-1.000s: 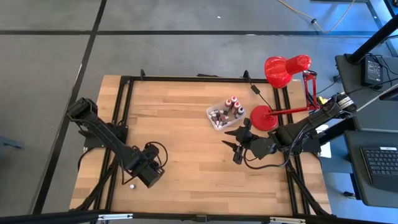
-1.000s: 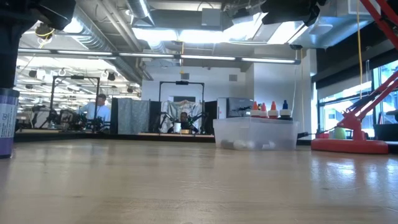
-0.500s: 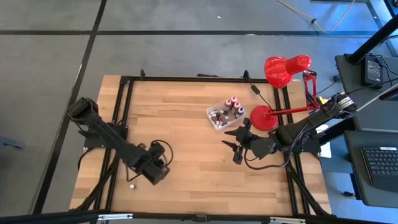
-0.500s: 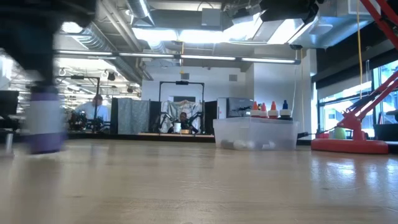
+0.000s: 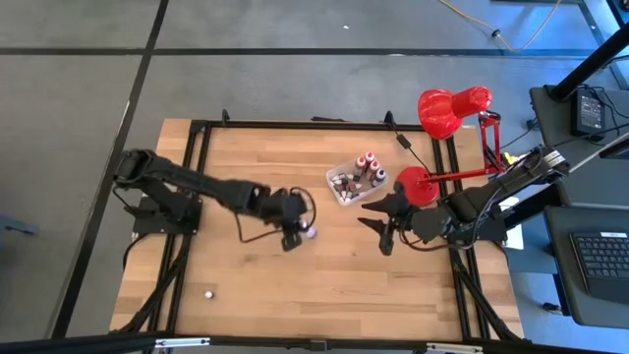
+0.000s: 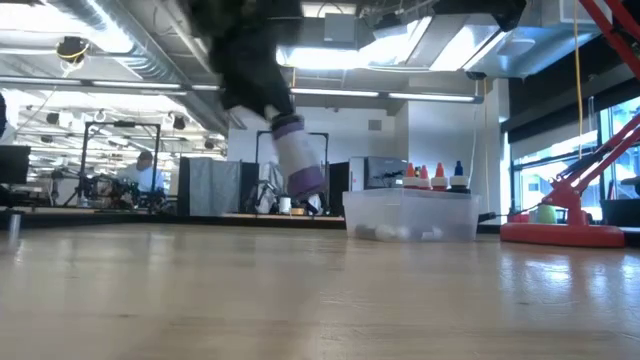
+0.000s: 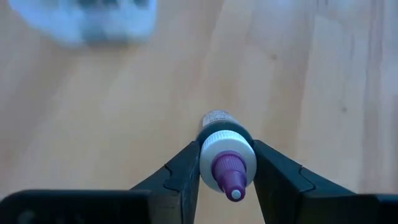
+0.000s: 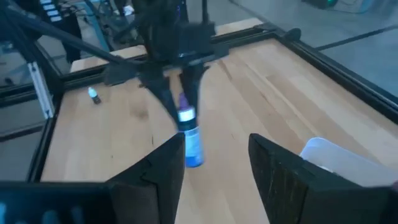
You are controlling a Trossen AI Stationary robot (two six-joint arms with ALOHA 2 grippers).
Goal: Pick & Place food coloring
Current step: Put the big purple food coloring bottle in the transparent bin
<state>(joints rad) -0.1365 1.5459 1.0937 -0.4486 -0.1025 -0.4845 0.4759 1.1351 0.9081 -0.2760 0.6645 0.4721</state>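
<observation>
The left hand [image 5: 298, 234], fingers clamped on a purple-capped food coloring bottle [image 7: 225, 163], is carrying it from the worktop's [image 5: 295, 285] near-left corner toward the tub [image 5: 352, 187]; the right hand [image 5: 385, 218] is waiting half-open nearby.

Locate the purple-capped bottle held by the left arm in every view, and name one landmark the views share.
High view: purple-capped bottle at table centre, in the left end effector.
Low view: bottle hangs tilted above the table, upper centre-left.
Left wrist view: bottle clamped between the fingers, cap toward the camera.
Right wrist view: bottle in mid-picture, beyond the open right end effector.
Shared landmark: the clear plastic tub, right of the bottle.
</observation>
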